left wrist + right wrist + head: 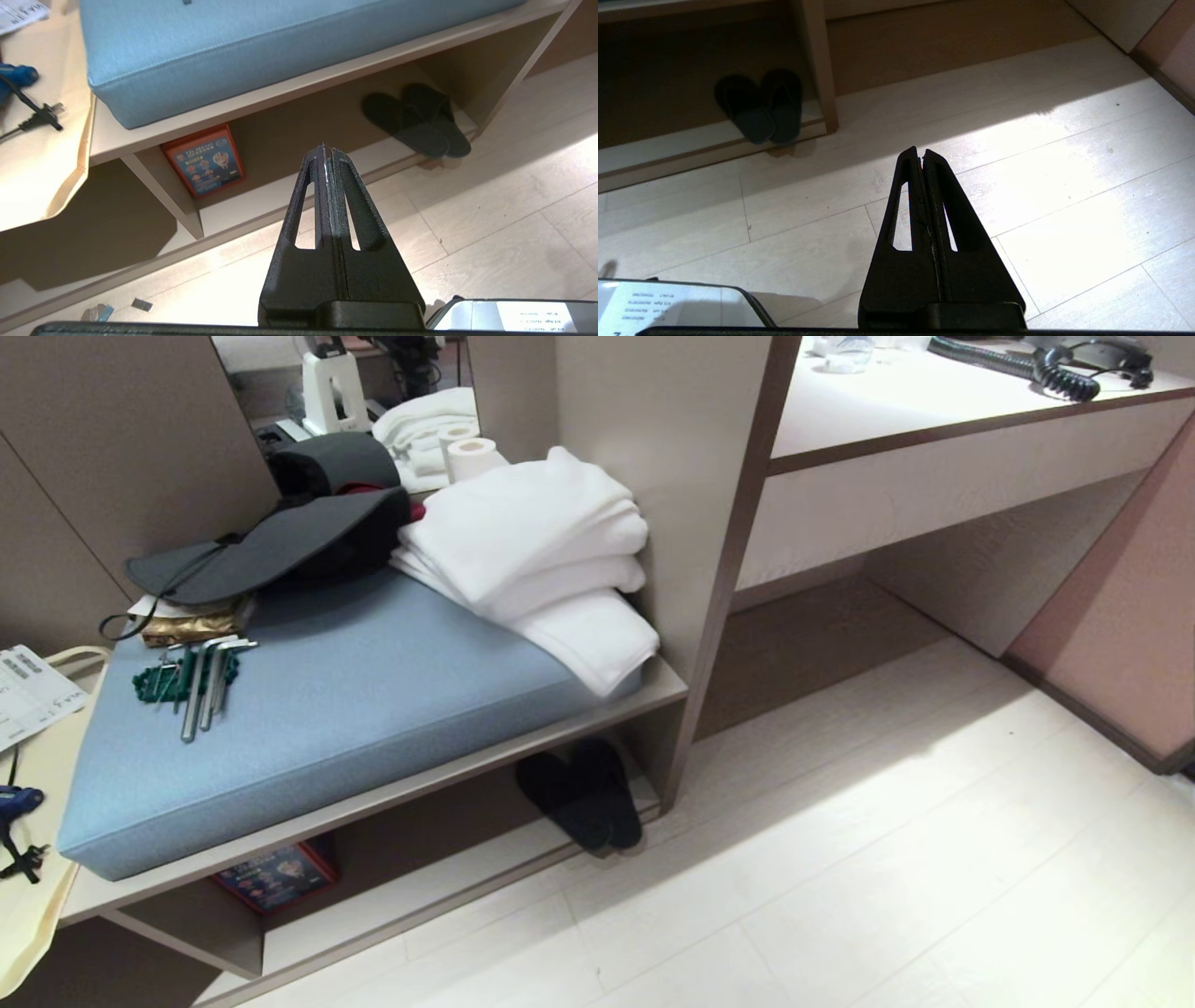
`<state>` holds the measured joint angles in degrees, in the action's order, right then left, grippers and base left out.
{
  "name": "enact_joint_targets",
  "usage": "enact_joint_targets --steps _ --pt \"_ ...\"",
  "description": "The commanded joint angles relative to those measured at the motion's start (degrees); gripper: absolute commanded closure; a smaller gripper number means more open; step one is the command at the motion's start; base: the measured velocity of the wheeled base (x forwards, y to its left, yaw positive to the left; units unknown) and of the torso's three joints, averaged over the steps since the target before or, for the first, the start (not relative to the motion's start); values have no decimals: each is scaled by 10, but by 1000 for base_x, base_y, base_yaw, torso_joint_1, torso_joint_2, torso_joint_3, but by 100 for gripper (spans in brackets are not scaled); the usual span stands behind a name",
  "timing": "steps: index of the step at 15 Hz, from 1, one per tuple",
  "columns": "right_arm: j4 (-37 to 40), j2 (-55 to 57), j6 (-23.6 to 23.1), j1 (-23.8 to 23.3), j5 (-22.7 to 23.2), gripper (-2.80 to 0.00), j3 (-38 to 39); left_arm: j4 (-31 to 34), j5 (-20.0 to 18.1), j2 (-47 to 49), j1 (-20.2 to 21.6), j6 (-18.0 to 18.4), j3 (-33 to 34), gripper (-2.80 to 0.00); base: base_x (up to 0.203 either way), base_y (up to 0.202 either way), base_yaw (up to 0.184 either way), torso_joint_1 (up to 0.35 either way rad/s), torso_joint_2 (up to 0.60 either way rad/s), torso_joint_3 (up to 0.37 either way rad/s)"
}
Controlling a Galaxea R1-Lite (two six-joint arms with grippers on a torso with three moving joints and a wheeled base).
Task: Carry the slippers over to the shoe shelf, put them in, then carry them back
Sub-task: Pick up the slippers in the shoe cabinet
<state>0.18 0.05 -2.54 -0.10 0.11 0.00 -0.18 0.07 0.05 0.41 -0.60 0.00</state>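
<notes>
Both pairs of jaws are pressed fully together and hold nothing: the left gripper hangs above the pale plank floor before the bench, and the right gripper hangs above bare floor further right, neither touching anything. Neither arm appears in the head view. At far left a cream tray is cut off by the frame edge. On the bench lies a light-blue fabric cushion, with a stack of folded white towels at its right end. Underneath, a red-framed printed card leans in the wider cubby. To its right, the pair of dark charcoal soft slippers lies side by side in the shoe shelf, the taupe laminate bench's low cubby, against its right wall, ends overhanging the front lip, details lost in shadow.
</notes>
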Motion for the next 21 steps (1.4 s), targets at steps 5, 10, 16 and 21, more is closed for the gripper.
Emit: enact_joint_targets --steps 5,10,16,21 --pt "0 1 0 0 0 0 0 0 0 0 0 -1 0 0 0 0 0 4 2 -199" --pt "0 0 0 0 0 0 0 0 0 0 0 0 0 0 0 0 0 5 0 -195" --pt "0 1 0 0 1 0 0 0 0 0 0 -1 0 0 0 0 0 1 3 -194" --pt "0 1 -7 0 1 0 0 0 0 0 0 -3 0 0 0 0 0 -1 3 -197"
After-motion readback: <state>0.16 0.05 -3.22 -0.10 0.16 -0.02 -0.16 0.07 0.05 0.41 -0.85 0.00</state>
